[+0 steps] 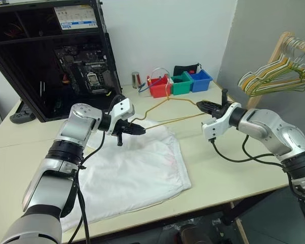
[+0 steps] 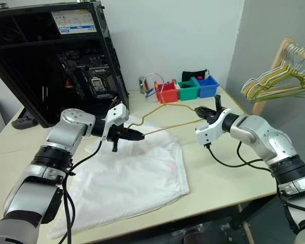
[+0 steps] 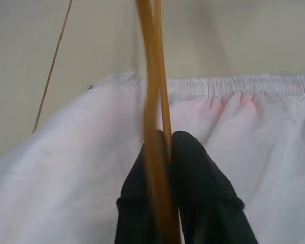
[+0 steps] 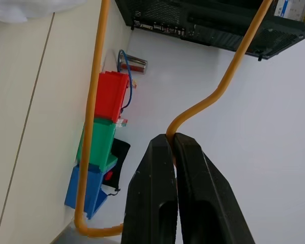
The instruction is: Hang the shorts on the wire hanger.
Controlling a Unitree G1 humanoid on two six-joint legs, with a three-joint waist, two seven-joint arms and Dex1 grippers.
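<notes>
- The wire hanger (image 1: 169,113) hangs in the air above the table (image 1: 229,168), stretched between my two grippers. I read this two-point hold as a way to stop the thin wire from swinging or twisting while I line it up with the garment.
- My left gripper (image 1: 140,130) has its fingers pinched together on the wire at the hanger's left end; in the left wrist view the wire runs straight up from between the black fingertips (image 3: 193,152) (a firm pinch, as far as I can judge).
- My right gripper (image 1: 202,105) is likewise clamped on the wire at the hanger's right end, the fingers pressed narrow around a bend of it in the right wrist view.
- The shorts (image 1: 137,173) lie flat and wrinkled on the table, just below the hanger's left end, the elastic waistband (image 3: 254,84) facing the right side. They are not on the hanger at all, so the real work is not yet begun.
- I judge the flat spread helps: the waistband edge is exposed and easy to reach.
- Further out, the red, green and blue bins (image 1: 180,81) sit at the table's back edge, the open computer case (image 1: 56,56) at back left, and a rack of spare hangers (image 1: 277,73) to the right, all well apart from the work.
</notes>
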